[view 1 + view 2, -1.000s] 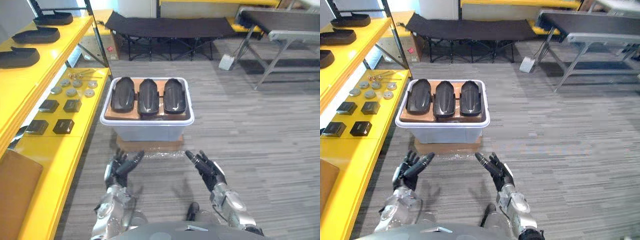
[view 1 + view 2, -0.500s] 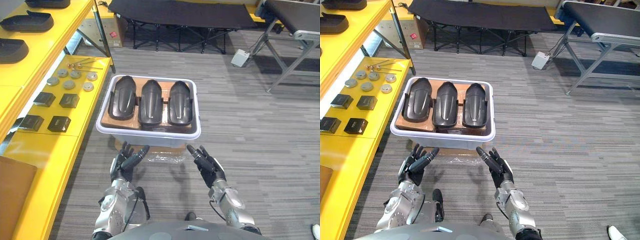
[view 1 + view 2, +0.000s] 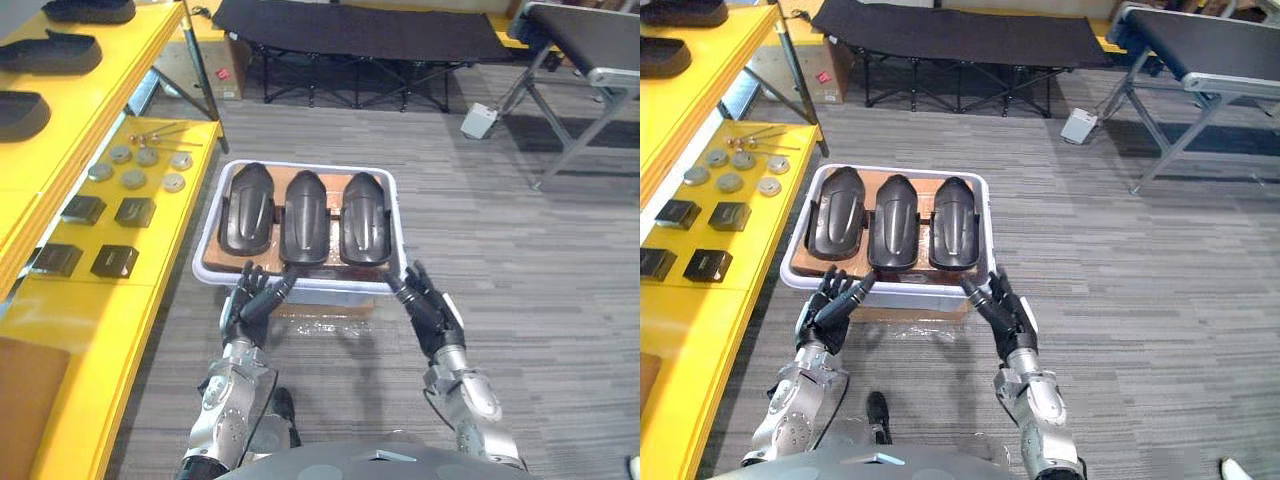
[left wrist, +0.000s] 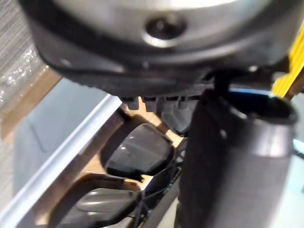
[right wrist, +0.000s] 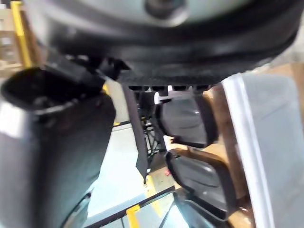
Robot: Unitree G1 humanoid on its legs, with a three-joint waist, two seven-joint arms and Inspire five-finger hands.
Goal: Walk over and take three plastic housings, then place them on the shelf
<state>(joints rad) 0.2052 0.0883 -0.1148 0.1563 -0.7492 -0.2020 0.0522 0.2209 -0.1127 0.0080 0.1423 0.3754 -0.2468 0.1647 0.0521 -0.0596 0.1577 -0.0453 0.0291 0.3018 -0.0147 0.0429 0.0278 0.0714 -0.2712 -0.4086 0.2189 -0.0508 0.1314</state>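
Observation:
Three black plastic housings lie side by side on brown cardboard in a white bin (image 3: 214, 222) on the floor: a left housing (image 3: 246, 208), a middle housing (image 3: 303, 217) and a right housing (image 3: 363, 215). My left hand (image 3: 252, 304) is open at the bin's near left rim, fingers straight and reaching over the edge. At the near right corner my right hand (image 3: 425, 303) is open too, fingers spread beside the rim. Neither hand holds anything. The wrist views look past each hand at the housings (image 4: 138, 150) (image 5: 188, 119) inside the bin.
A yellow shelf (image 3: 150, 240) runs along the left with small black blocks (image 3: 115, 261) and metal discs (image 3: 146, 168); its upper level (image 3: 60, 110) carries more black housings (image 3: 20, 110). A folding black cot (image 3: 350, 30) and a grey table frame (image 3: 575, 100) stand beyond the bin.
The view has closed in on the bin. Both hands have come forward and up from the floor in front of it to its near rim.

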